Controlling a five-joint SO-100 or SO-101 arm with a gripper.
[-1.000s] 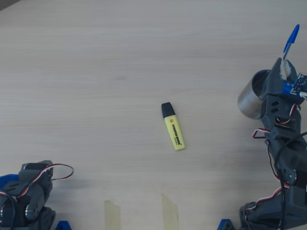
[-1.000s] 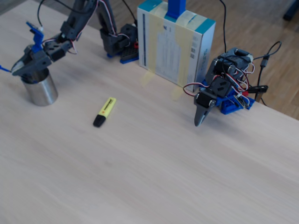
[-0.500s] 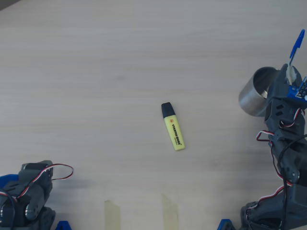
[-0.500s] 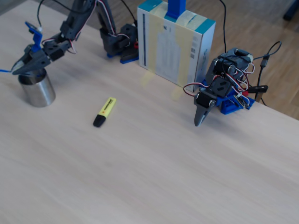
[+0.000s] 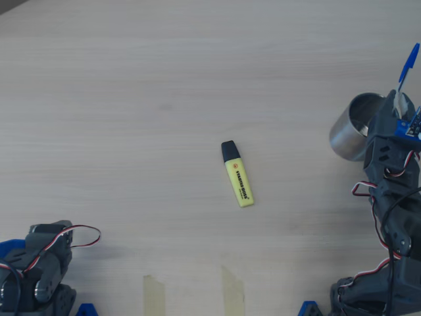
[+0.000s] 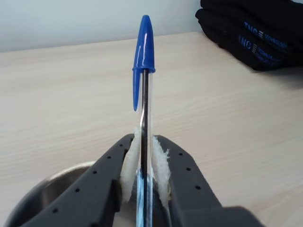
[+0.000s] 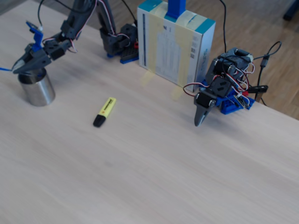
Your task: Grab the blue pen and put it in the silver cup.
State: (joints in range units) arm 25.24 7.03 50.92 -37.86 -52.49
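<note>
Pen carried to the cup, not yet dropped in

End effector [image 6: 144, 177] clamped on the blue pen [image 6: 143, 71], padded fingers [image 6: 130, 161] pinching its clear slim barrel, blue cap pointing out past the silver cup [image 5: 352, 135]; the pen sits over the cup's far rim, nearly level, so the next move seems to call for tipping it down into the shiny opening, then letting go; brushed steel cylinder, pale woodgrain worktop [image 5: 131, 99].

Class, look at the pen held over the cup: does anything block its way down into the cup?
Nothing visible does. The tool is shut on the blue pen just above the silver cup, whose mouth looks open and empty in the overhead view. The yellow highlighter lies well away, mid-table.
</note>
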